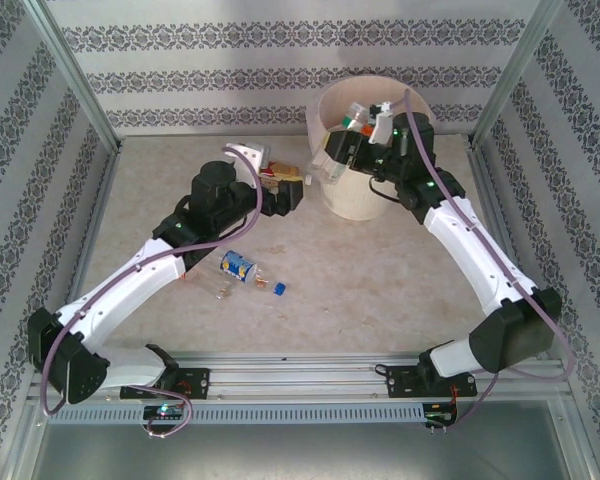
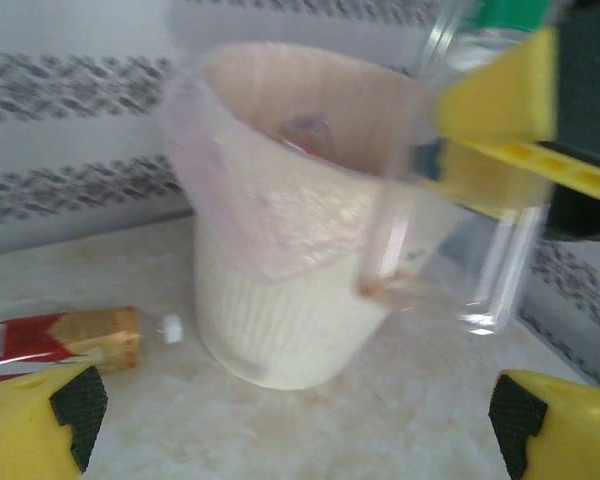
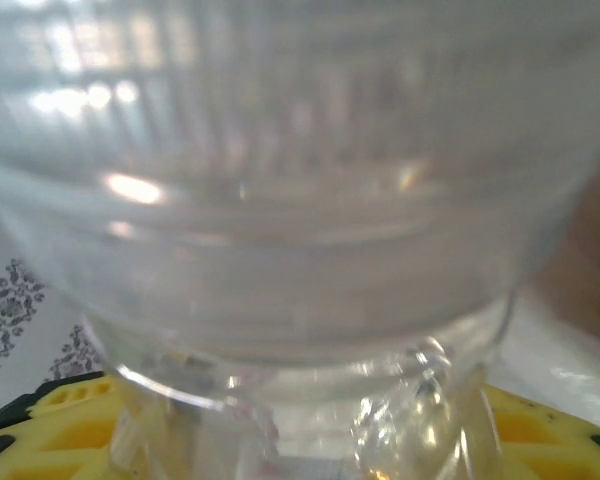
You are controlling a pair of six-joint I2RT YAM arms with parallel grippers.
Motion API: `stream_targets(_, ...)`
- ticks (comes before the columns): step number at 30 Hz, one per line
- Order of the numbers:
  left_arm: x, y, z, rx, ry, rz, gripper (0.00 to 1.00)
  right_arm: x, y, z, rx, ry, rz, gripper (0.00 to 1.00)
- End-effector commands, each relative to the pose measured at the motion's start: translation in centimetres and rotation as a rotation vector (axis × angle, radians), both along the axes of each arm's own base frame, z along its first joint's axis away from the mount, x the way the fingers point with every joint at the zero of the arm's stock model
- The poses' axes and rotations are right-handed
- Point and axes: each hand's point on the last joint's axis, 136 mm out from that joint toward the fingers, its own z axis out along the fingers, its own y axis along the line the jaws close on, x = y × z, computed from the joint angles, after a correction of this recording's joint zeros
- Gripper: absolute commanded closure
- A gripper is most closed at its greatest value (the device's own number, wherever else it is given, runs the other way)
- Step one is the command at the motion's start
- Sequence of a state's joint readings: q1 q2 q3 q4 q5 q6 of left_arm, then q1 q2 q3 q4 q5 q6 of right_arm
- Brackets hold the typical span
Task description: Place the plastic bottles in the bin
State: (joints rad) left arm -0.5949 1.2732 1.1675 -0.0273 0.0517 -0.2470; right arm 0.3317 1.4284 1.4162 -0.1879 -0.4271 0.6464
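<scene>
Currently right gripper [image 1: 337, 158] is clamped on a clear bottle [image 2: 450, 260], holding it up against the left side of the bin [image 2: 280, 300], about rim height. From the left wrist view the bottle's base hangs below the rim line; cannot tell if any of it is over the opening. Left gripper [image 1: 285, 197] sits just beside the bin with fingers wide apart, nothing between them. Red-labelled bottle [image 2: 65, 340] lies on the table near that gripper, blue-labelled bottle [image 1: 238, 266] lies well back toward the arm bases, and a few bottles [image 1: 363, 118] are inside the bin already

Risks, judged from this:
- letting go here likely drops the clear bottle outside the bin, since it looks short of the opening
- moving it across without lifting could catch the base on the rim or drag the thin pink liner [image 2: 210, 160], maybe tipping the bin
- bottle is round, so the grip may slip or twist
- both grippers are close together at the bin, so a sideways move risks contact
- left gripper could nudge the red-labelled bottle away
</scene>
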Motion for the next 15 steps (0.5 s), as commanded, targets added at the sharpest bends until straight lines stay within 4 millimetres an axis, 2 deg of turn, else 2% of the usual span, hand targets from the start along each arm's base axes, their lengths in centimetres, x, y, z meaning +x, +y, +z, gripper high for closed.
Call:
stream_targets(1, 1.6, 4.3, 0.6, -0.029, -0.030, 0.273, 0.00, -0.6, -2.1, 2.9, -0.032, -0.101, -0.051, 0.60)
stream_targets(6, 2.7, 10.5, -1.7, -0.024, 0.083, 0.592, 0.00, 0.4, -4.7, 4.4, -0.068, -0.152, -0.128, 0.59)
stream_targets(8, 2.8, 12.1, -2.8, -0.026, 0.133, 0.662, 0.00, 1.2, -5.8, 4.7, -0.088, -0.167, -0.170, 0.59)
stream_targets(12, 3.1, 13.7, -4.8, -0.046, 0.213, 0.718, 0.00, 3.5, -7.7, 4.9, -0.116, -0.178, -0.245, 0.58)
stream_targets(15, 3.3, 14.0, -5.7, -0.058, 0.249, 0.723, 0.00, 5.6, -8.4, 5.0, -0.107, -0.184, -0.288, 0.57)
